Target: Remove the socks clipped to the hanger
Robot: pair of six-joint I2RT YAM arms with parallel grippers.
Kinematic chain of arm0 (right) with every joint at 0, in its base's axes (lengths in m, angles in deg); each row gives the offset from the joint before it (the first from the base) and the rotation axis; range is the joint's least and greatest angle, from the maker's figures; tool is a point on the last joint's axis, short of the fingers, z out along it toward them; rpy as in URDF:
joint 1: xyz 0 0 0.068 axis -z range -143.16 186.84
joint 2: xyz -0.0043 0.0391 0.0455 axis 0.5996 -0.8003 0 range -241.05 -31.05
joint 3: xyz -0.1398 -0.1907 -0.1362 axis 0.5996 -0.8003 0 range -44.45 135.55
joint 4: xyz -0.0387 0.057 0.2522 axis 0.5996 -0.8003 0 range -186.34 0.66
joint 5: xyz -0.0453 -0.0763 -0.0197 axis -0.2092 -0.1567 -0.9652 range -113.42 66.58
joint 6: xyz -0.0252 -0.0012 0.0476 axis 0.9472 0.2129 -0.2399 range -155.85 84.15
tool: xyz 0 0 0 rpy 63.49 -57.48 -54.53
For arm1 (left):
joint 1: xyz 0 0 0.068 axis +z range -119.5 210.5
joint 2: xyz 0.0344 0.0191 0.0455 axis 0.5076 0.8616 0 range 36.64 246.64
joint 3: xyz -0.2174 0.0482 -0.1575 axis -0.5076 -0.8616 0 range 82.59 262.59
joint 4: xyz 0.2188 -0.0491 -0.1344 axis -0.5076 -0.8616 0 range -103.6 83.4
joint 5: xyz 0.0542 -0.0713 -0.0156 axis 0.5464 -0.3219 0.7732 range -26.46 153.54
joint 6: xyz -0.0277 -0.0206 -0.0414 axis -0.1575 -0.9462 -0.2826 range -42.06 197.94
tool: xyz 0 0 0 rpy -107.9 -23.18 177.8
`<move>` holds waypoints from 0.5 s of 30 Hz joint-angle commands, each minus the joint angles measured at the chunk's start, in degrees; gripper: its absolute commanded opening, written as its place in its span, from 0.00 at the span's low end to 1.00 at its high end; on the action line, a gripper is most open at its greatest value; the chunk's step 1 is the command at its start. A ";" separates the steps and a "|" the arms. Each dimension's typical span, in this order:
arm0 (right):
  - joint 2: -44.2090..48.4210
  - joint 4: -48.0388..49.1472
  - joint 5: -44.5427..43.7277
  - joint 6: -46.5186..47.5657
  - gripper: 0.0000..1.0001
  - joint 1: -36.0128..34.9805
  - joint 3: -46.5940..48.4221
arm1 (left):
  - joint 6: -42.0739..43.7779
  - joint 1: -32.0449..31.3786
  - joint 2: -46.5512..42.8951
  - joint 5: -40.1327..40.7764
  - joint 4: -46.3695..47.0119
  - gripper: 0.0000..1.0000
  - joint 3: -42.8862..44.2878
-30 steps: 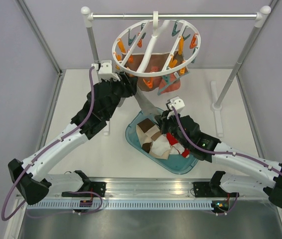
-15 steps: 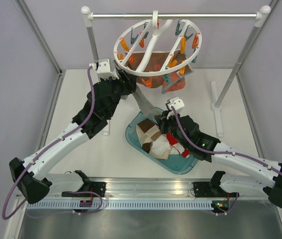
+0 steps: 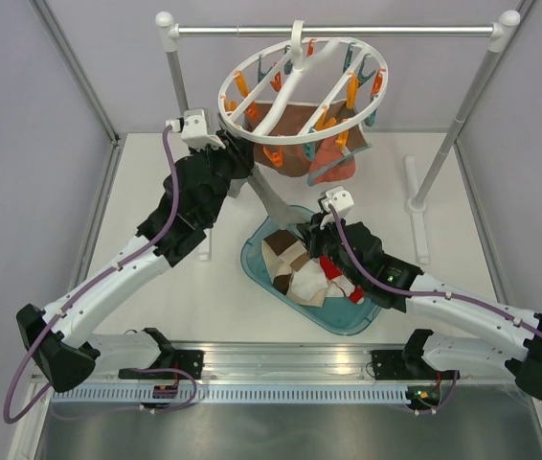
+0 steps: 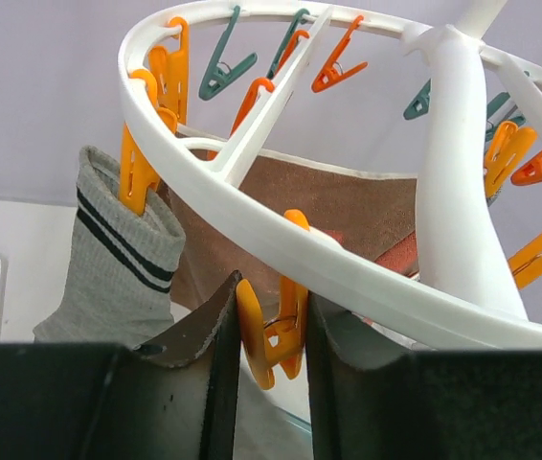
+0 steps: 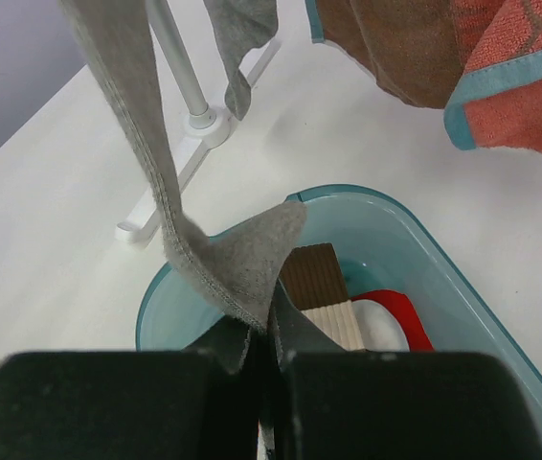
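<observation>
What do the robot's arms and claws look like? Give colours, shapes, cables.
Left arm and right arm: white near black bases, black and faceted further up, each with a purple cable. Left claw and right claw: dark flat fingers.

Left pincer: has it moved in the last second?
Yes. In the top view the left pincer, closed on an orange clip, has shifted up slightly.

No legible text, no labels or brands, no numbers — none
</observation>
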 commanded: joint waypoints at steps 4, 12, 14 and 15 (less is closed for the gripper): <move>0.45 0.99 -0.96 -0.18 0.01 -0.30 0.88 | 1.24 -0.26 -0.39 -0.98 2.45 0.06 2.85; 4.31 -0.59 -4.65 1.05 0.02 -0.30 -0.97 | 1.59 -0.70 0.49 -3.62 0.26 0.02 5.13; 4.76 -0.24 -5.09 2.10 0.17 -0.30 -2.11 | 1.94 -1.05 0.93 -3.53 -0.36 0.02 5.66; 4.94 0.72 -5.00 2.37 0.25 -0.21 -2.55 | 2.03 -1.31 1.10 -3.36 -0.53 0.02 6.09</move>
